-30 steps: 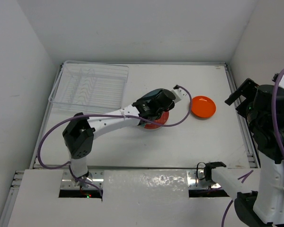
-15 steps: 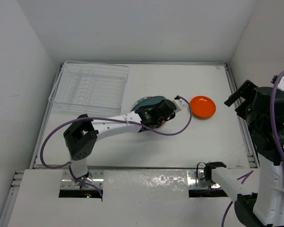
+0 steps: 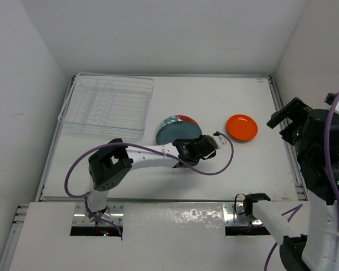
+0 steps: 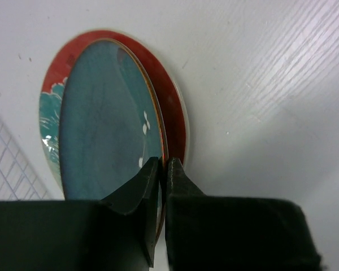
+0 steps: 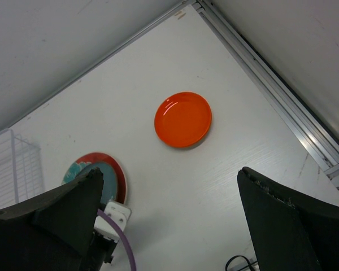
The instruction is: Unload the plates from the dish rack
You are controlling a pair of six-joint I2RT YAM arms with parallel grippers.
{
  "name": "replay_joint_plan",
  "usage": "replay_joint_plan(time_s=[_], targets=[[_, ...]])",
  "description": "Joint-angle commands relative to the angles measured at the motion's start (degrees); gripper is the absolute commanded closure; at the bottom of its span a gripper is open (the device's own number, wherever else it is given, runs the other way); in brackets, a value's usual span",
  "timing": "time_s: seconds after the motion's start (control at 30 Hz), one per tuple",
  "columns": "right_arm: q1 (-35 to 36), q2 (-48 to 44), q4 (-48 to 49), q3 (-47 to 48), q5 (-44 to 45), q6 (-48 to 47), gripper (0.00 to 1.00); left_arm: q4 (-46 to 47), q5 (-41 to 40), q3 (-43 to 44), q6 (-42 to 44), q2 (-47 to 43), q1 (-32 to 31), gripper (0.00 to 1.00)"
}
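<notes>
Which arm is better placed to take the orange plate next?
Right, probably: the right gripper is open and free near the orange plate, while the left gripper is shut on the rim of the teal plate.

Centre: dark teal plate point(image 3: 178, 134) atop red-teal plate point(image 3: 187, 118); orange plate point(image 3: 242, 127) apart, right; wire dish rack point(image 3: 107, 104) far left.

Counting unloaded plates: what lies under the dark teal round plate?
A red-and-teal patterned round plate; only its rim shows around the dark teal plate. Its middle is covered.
</notes>
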Motion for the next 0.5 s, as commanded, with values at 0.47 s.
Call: replay_joint_plan(time_s=[0.47], targets=[[0.0,-0.3,5.7,-3.0,-2.4,-0.9,0.01,1.6,0.0,2.6,-2.1,9.7,0.0,0.9]])
